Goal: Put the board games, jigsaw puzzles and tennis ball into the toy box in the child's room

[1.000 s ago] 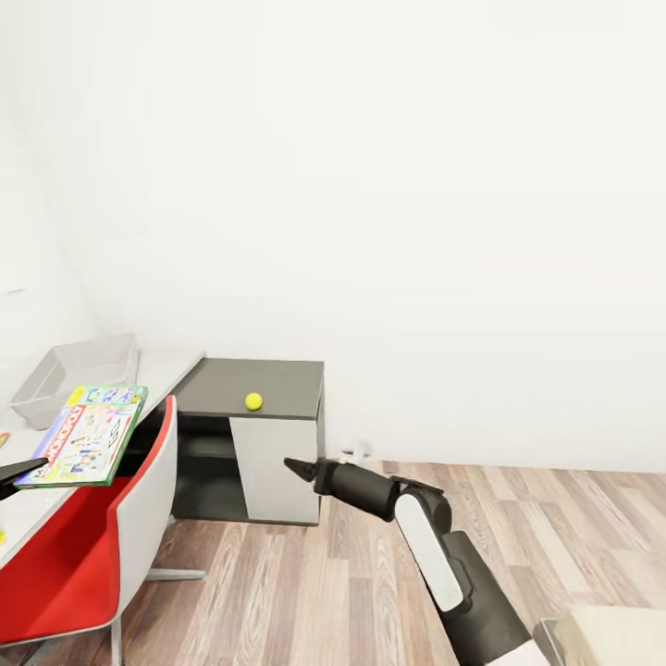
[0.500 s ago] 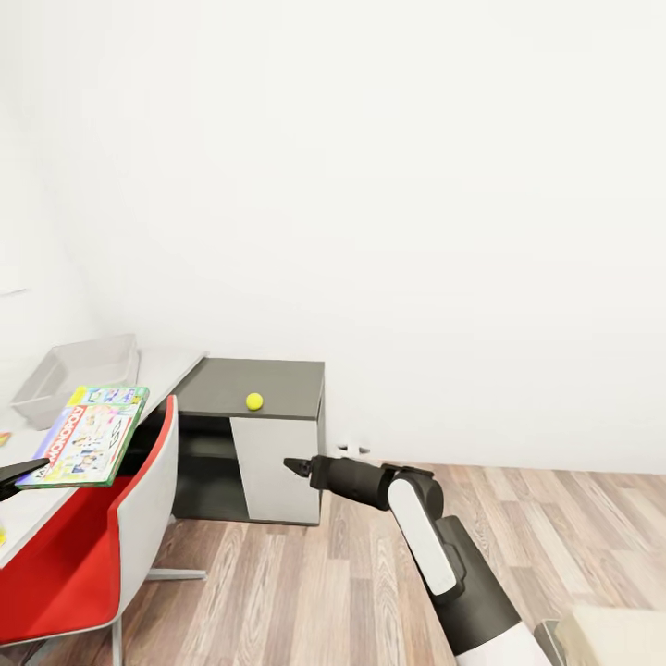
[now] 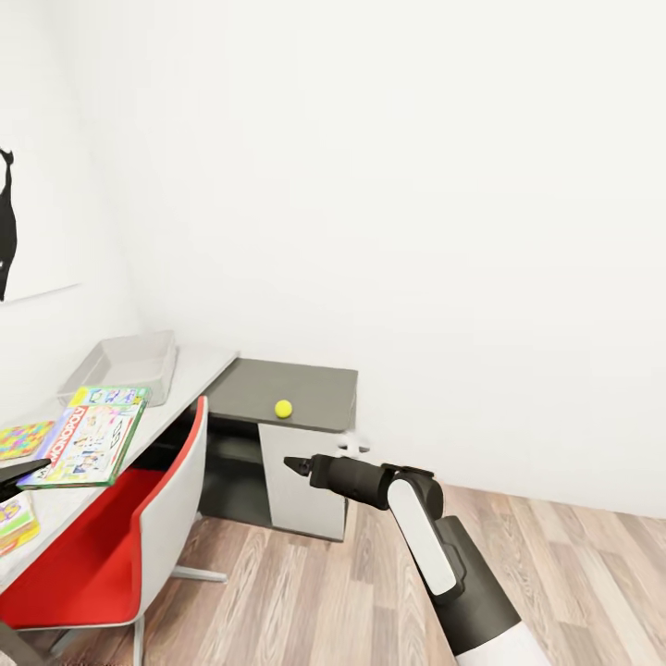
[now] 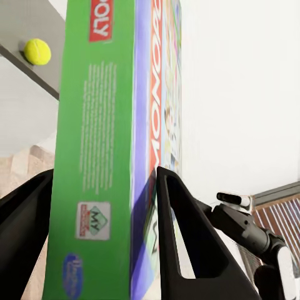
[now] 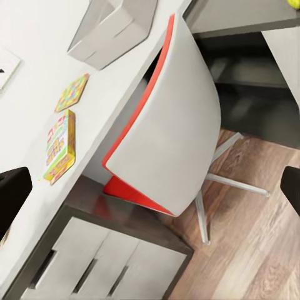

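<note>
The robot's left gripper [image 4: 100, 206] clamps its two black fingers [image 4: 181, 237] on either side of the green-edged board game [image 4: 119, 144], one finger against each broad face. The right arm [image 3: 425, 546] reaches forward with elbow bent, its dark forearm level. The right gripper [image 3: 294, 465] points ahead, its jaws apparently parted, with nothing between them.

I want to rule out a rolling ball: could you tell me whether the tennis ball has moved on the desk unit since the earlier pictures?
No. The tennis ball keeps its spot on the dark end unit; the camera turned.
</note>
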`<state>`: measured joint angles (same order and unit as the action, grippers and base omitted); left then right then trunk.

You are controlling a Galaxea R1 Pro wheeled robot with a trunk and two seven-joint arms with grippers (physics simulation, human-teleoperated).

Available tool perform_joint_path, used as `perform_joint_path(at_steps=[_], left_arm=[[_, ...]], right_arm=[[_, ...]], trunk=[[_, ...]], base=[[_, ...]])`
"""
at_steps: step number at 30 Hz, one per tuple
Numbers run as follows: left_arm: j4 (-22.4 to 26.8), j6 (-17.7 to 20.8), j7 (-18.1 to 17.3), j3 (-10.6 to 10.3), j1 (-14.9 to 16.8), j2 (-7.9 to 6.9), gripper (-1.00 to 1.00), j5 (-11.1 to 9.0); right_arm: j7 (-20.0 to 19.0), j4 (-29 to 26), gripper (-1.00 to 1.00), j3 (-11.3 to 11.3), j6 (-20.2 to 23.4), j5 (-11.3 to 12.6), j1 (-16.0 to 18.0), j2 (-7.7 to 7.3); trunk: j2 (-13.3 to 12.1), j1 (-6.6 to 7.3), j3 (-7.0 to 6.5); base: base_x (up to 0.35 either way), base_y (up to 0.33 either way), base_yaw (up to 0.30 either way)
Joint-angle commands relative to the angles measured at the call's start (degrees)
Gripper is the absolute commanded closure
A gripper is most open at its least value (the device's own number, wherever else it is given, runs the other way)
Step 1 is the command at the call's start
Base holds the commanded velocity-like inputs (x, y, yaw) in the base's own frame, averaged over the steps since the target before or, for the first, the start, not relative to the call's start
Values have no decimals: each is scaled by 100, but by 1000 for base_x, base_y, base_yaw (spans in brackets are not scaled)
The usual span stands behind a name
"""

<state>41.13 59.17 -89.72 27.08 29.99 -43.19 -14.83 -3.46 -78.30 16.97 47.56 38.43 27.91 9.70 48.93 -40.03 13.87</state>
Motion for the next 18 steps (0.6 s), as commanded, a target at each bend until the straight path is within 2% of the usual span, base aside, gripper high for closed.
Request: perform_joint_path(at_steps=[1, 4, 8, 12, 14, 18], left_arm=[[0, 60, -28, -1, 7, 0, 100, 8], [0, 60, -28, -2, 7, 3, 100, 13], [0, 60, -28, -1, 7, 4, 100, 11], [0, 53, -28, -1, 7, 9, 100, 8], [0, 37, -28, -5, 7, 11, 100, 5], [0, -43, -28, -4, 7, 12, 100, -11]], right_arm=[[-37, -5, -100, -8, 25, -38, 3, 0], [-52, -60, -100, -13, 32, -37, 3, -2], [-126, -454, -100, -85, 71, -14, 14, -15], [-587, -935, -100, -267, 111, 200, 22, -71], [-967, -1042, -100, -312, 116, 365, 21, -186], [-1371, -1090, -100, -340, 96, 471, 21, -349]], trunk=[[6, -3, 8], [6, -3, 8], [6, -3, 8], [6, -3, 8], [6, -3, 8], [6, -3, 8]], base=[[246, -190, 293], [275, -110, 293], [278, -25, 293], [83, -4, 293], [23, -1, 293], [8, 0, 293]])
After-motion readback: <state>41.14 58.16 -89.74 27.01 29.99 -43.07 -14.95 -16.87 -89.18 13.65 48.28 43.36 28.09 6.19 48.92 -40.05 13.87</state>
